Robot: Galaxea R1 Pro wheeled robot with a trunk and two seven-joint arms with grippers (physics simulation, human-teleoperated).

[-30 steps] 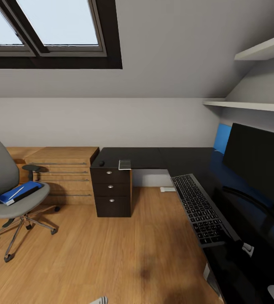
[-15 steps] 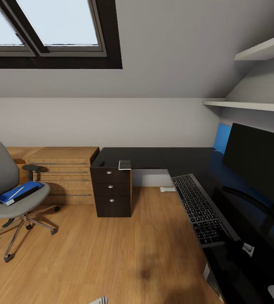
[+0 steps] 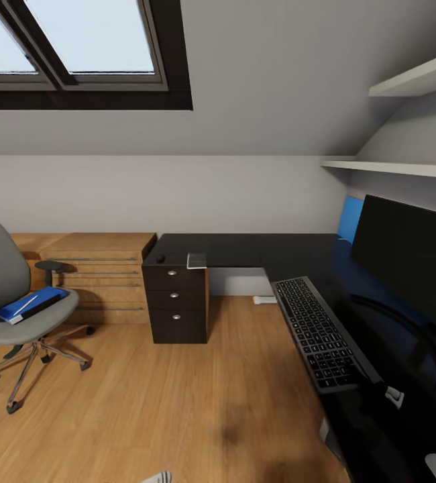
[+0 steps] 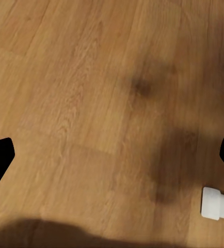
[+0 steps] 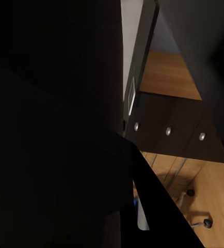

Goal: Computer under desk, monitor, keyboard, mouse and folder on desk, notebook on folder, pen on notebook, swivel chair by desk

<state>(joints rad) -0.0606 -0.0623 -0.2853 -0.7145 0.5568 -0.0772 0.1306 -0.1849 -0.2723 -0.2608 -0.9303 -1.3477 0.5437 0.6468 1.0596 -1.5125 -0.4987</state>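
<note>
The grey swivel chair (image 3: pixel 7 295) stands at the left on the wood floor, away from the desk. On its seat lies the blue folder (image 3: pixel 33 303) with a thin white pen (image 3: pixel 23 305) across it. My right gripper holds the keyboard over the black L-shaped desk (image 3: pixel 245 249), which carries the wide monitor (image 3: pixel 406 251). At the desk's far left end sit the small dark mouse (image 3: pixel 160 258) and the grey notebook (image 3: pixel 197 260). The computer is out of view. My left gripper (image 4: pixel 112 160) hangs open over bare floor. The right wrist view is dark and close above the desk.
A black drawer unit (image 3: pixel 178 302) stands under the desk's left end, with low oak drawers (image 3: pixel 100 275) beside it. White shelves (image 3: pixel 406 168) hang above the monitor, and a blue panel (image 3: pixel 349 218) stands behind it. A white foot piece (image 4: pixel 218 203) lies on the floor.
The whole head view has shifted a few pixels to the left, so the camera turned slightly. Nothing in the room has moved but the keyboard, slightly to the right over the desk.
</note>
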